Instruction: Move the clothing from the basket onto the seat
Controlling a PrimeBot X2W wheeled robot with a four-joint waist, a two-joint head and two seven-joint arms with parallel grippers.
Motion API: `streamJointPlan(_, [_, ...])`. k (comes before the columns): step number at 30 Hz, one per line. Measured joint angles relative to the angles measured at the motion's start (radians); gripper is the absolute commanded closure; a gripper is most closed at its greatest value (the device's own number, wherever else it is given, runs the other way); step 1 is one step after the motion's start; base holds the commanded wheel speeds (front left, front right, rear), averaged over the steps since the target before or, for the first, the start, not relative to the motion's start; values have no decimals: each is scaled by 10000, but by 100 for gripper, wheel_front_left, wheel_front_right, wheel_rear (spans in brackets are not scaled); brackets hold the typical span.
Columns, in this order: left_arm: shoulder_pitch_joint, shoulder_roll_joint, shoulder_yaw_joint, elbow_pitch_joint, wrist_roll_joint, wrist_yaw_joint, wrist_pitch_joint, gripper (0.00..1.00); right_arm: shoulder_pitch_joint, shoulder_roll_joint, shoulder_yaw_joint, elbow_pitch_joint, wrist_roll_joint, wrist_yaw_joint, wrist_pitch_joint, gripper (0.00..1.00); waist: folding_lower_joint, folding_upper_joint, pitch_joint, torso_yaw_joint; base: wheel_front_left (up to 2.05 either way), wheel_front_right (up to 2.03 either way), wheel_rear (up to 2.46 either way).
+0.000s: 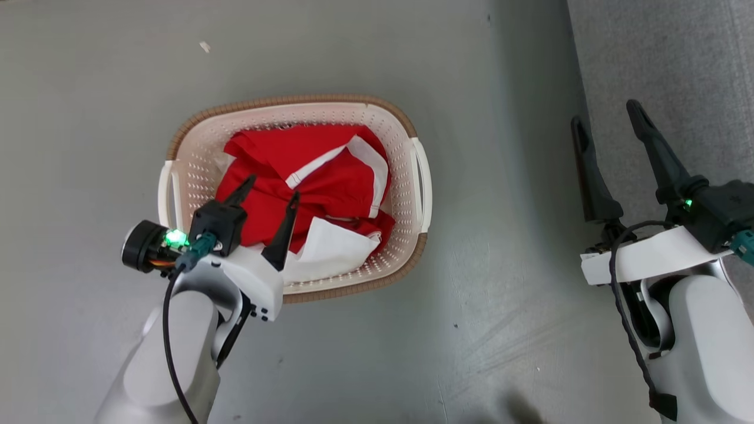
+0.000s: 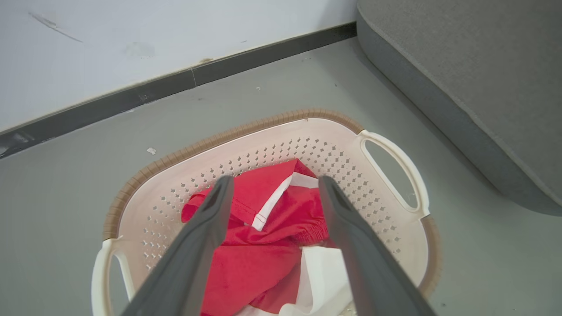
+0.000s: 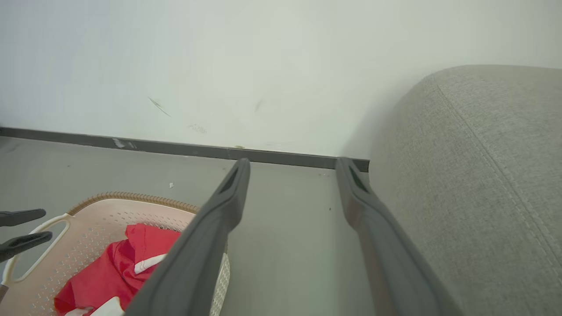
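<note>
Now, one basket (image 1: 406, 194) on the floor (image 1: 88, 118), near the big grey seat (image 1: 677, 59). All the red and white clothing (image 1: 318, 176) bunched up inside the basket, none on the seat yet. Hard to count the pieces in that pile. Two grippers. Left gripper (image 1: 272, 188) right above the clothing, spread wide, holding nothing, likely set there to dip in and grab. Right gripper (image 1: 605, 115) wide open too, empty, up by the seat edge, likely parked aside to leave room. Two white handles (image 1: 423, 182) on the basket.
</note>
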State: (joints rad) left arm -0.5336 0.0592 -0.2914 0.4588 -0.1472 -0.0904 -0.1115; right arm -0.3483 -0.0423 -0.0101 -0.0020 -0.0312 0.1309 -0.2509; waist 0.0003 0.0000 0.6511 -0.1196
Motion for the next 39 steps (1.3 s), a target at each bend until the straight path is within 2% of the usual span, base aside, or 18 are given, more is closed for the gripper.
streamJointPlan(19, [-1572,201,217,686,176,176,587,0,-1065,-15,270,-525,224,0,-4,0,0,0,1777,-407,0,0,0])
streamJointPlan(39, [-2949,520,307,1546,384,412,1735,0,-1553,-19,397,-821,826,0,-56,0,0,0,3240,-814,0,0,0])
